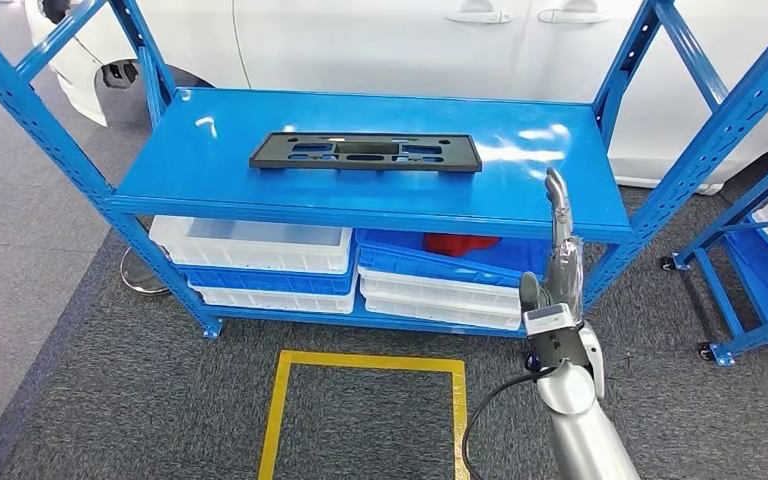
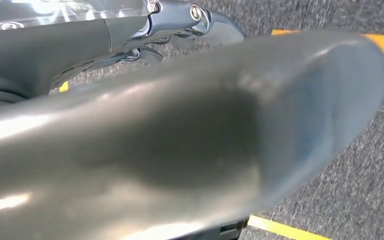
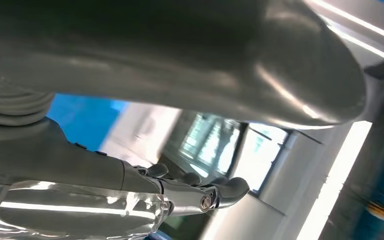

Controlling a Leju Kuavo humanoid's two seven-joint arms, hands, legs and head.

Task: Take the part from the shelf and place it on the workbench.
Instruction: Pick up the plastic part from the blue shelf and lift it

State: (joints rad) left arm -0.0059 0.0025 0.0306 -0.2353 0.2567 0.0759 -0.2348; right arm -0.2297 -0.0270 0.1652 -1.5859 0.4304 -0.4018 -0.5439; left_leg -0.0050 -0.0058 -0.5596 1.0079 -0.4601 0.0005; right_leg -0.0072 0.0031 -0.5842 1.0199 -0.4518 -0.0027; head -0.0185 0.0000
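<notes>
Right hand [image 1: 558, 225] is raised at the blue shelf's [image 1: 210, 170] front edge, fingers straight, apart and holding nothing, because I've yet to reach the black part [image 1: 365, 152]. It lies flat mid-shelf, well apart from the hand. My left hand's [image 2: 180, 30] state I cannot tell.

No readable text.
You will find no legible label, brand, number or sign on anything here.
</notes>
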